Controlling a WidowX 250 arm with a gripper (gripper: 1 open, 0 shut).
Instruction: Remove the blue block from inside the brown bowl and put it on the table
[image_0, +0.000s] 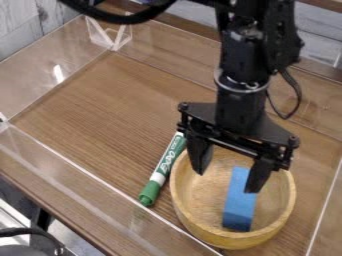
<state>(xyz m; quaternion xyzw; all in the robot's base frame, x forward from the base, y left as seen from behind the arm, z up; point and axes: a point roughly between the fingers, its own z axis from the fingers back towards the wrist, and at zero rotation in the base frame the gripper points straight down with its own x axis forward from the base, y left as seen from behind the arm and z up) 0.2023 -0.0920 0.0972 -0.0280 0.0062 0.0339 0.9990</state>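
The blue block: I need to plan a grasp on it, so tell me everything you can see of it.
The blue block is a small, plain, bright-blue rectangular piece, elongated, smooth and matte. It lies flat inside the brown bowl, right of centre, its long axis running toward the camera. The open gripper hangs above its far end, one finger covering part of it. Whether that finger touches the block cannot be told.
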